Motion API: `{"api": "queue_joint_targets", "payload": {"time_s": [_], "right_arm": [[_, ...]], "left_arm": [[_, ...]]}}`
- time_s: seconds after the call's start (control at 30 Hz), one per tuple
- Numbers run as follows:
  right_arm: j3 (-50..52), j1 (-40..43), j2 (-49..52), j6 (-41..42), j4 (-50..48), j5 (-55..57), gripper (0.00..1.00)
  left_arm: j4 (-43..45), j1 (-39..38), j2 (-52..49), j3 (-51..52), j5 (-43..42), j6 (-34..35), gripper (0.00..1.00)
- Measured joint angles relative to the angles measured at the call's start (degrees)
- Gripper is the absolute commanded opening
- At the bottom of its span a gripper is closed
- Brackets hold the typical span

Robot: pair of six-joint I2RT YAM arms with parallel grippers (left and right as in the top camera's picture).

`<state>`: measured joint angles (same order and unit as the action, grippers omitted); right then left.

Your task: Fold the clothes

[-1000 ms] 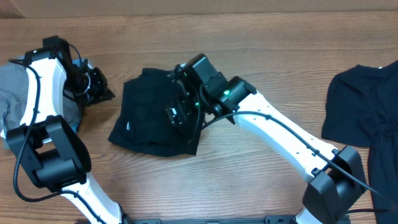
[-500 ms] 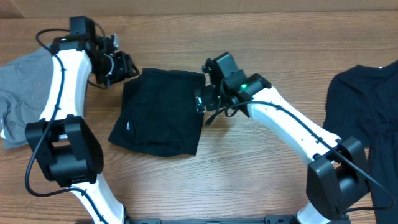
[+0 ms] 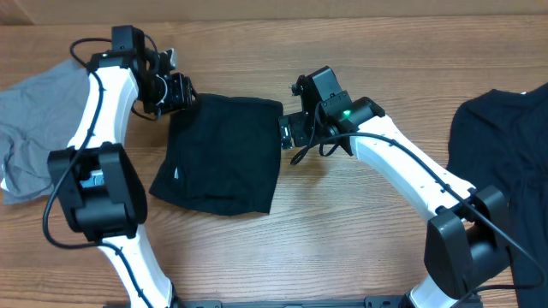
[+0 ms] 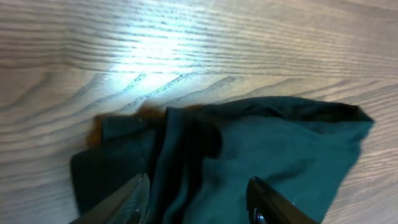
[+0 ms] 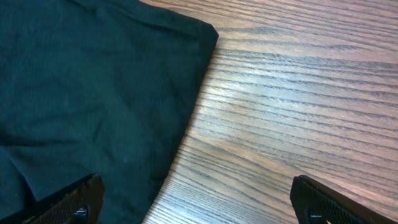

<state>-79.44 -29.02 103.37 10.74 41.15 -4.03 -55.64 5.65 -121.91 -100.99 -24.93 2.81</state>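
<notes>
A folded black garment (image 3: pixel 218 158) lies flat in the middle of the table. My left gripper (image 3: pixel 175 90) hangs over its top left corner. In the left wrist view that rumpled corner (image 4: pixel 205 149) lies under and between the fingers (image 4: pixel 134 199), and the left gripper (image 4: pixel 199 196) stands open with nothing pinched. My right gripper (image 3: pixel 287 133) sits at the garment's upper right edge. In the right wrist view the right gripper (image 5: pixel 199 202) is wide open, one fingertip over the black fabric (image 5: pixel 93 81), the other over bare wood.
A grey garment (image 3: pixel 34 120) lies at the far left edge of the table. Another black garment (image 3: pixel 501 145) is spread at the far right. The wooden tabletop (image 3: pixel 342 231) shows in front of the folded piece.
My left gripper swung right from beside the grey garment to the black garment's top left corner and its jaws widened. My right gripper drew back off the garment to its right edge. The garment now lies flat.
</notes>
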Motion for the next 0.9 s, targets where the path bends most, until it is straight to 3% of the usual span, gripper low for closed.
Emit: {"api": "queue_joint_targets", "payload": {"time_s": [0.1,0.3,0.57,0.9], "right_arm": [[0.0,0.0,0.0,0.0,0.0,0.0,1.0],[0.0,0.0,0.0,0.0,0.0,0.0,1.0],[0.0,0.0,0.0,0.0,0.0,0.0,1.0],[0.0,0.0,0.0,0.0,0.1,0.0,1.0]], "left_arm": [[0.0,-0.1,-1.6,0.0,-0.3,-0.5,0.54],[-0.1,-0.7,-3.0,0.0,-0.7,-1.8,0.29],[-2.0,-0.8,-3.0,0.0,-1.1,-2.8,0.12],[-8.2,-0.3,-3.0,-5.1,-1.0,-3.0,0.09]]}}
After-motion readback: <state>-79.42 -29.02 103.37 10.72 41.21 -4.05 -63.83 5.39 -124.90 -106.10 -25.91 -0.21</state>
